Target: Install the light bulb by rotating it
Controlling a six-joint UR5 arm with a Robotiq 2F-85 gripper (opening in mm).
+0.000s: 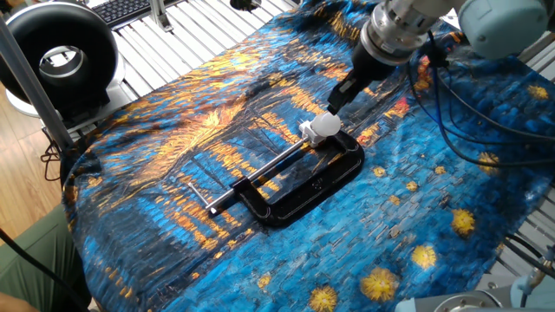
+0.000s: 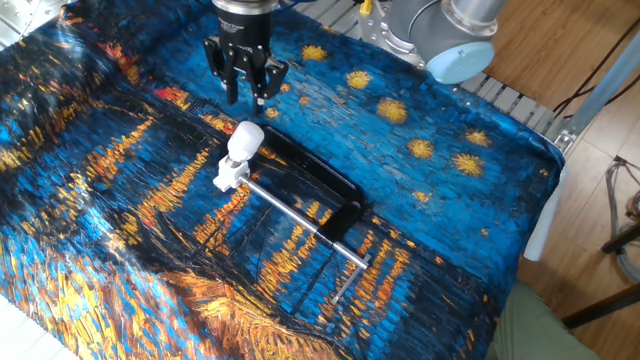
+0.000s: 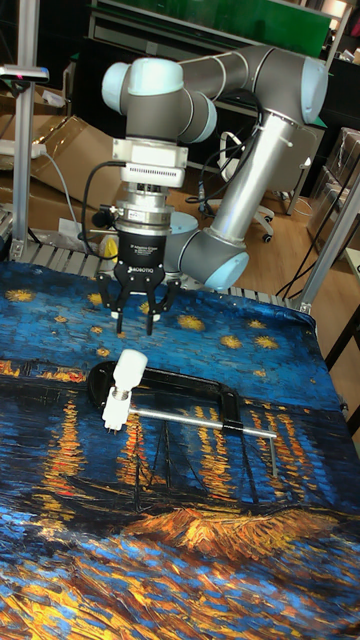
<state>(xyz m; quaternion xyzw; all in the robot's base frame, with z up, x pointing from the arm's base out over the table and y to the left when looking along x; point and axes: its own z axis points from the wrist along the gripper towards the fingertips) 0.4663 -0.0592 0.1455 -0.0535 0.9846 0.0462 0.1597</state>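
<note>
The light bulb [image 1: 328, 124] [image 2: 246, 138] [image 3: 129, 367] is sitting on a small white socket block [image 2: 228, 174] [image 3: 116, 410] — the block is being squeezed at one end of a big black C-clamp [image 1: 308, 187] [image 2: 318, 186] [image 3: 190, 388]. The clamp is lying flat on a blue and orange cloth [image 1: 173, 130] [image 2: 100, 200] [image 3: 200, 530] with yellow stars.

The gripper [image 1: 342, 89] [image 2: 246, 92] [image 3: 134, 320] is hanging in the air just above the bulb and a little behind it, toward the robot's base. It is not touching the bulb — cloth is showing between them. Its fingers [image 3: 118, 316] are spread apart and pointing down, and they are holding nothing. The long silver screw [image 1: 264, 165] [image 2: 290, 212] [image 3: 185, 414] of the clamp is pointing away from the bulb.
</note>
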